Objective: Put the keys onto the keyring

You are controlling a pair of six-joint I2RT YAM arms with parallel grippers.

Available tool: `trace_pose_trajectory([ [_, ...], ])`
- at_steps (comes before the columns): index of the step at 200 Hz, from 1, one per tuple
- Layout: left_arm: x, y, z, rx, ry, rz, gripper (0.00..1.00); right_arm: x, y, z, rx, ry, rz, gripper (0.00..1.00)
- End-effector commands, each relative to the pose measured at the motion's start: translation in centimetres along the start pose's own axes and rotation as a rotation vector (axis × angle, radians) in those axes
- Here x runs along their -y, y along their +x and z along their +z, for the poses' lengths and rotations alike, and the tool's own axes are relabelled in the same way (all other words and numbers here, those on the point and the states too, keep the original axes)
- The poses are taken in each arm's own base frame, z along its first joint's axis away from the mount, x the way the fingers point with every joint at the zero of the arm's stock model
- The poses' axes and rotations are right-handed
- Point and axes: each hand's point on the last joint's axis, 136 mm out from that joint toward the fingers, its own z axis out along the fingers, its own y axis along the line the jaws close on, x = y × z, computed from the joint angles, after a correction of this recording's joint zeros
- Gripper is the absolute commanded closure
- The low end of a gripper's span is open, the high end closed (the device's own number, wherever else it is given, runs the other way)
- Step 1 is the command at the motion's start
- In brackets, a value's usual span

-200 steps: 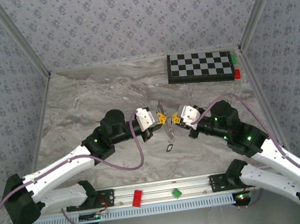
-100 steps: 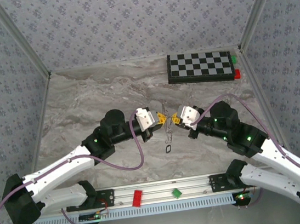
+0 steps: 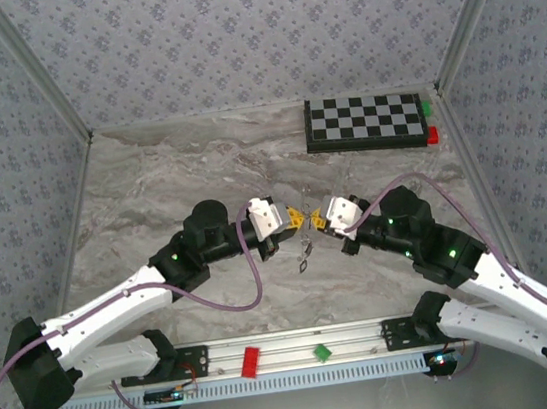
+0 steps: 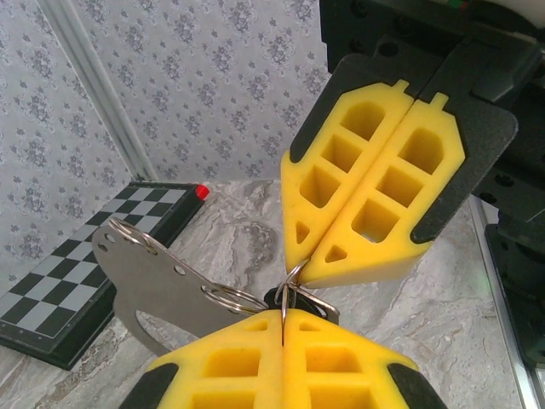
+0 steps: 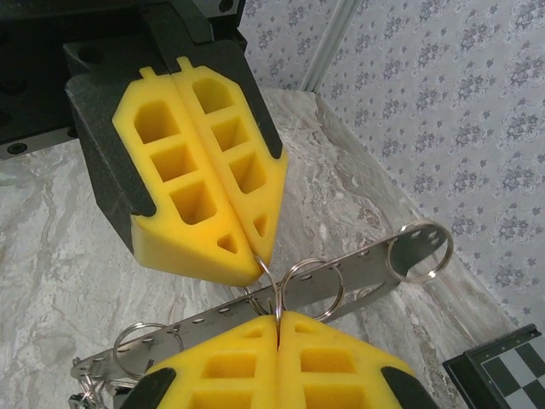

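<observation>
Two robot arms meet at the middle of a grey marble tabletop [image 3: 152, 200], pincer tip to pincer tip. The left pincer [image 3: 294, 220] is pressed fully closed, and so is the right pincer [image 3: 320, 220], their yellow pads flush. Both nip the thin wire keyring [image 4: 288, 285], which is held in the air between the two tips. Beside it hangs a flat metal strip [image 5: 358, 271] pierced with small holes and carrying several more split rings, one at its far end. The keys [image 3: 304, 264] show as small dark shapes just nearside of the meeting tips; whether they dangle or rest on the marble cannot be made out from above. A black key head sits tucked behind the ring in the left wrist view. At far right lies a checkered board [image 3: 364, 122], with a red block [image 3: 433, 134] touching its right end.
</observation>
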Motion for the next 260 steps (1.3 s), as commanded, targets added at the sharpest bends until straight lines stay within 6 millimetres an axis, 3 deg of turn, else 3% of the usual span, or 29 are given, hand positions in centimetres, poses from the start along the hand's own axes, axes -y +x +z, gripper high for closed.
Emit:
trace_pose_trajectory([
  [1, -0.6, -2.4, 0.0, 0.047, -0.024, -0.004, 1.00, 0.3, -1.0, -0.4, 0.022, 0.017, -0.033, 1.00],
  [72, -1.9, -2.7, -0.1, 0.044, -0.080, -0.044, 1.00, -0.3, 0.0, -0.2, -0.023, 0.033, -0.091, 1.00],
  [145, -0.9, -3.3, -0.8, 0.078, -0.027, -0.044, 1.00, -0.6, 0.7, 0.4, -0.064, 0.047, -0.123, 1.00],
  [164, -0.8, -3.3, -0.8, 0.067, -0.017, -0.047, 1.00, -1.1, 0.4, 0.0, -0.050, 0.014, -0.087, 1.00],
  [260, -0.8, -4.0, -1.0, 0.075, 0.019, -0.136, 1.00, 0.4, -0.4, -1.7, -0.008, -0.040, 0.174, 1.00],
])
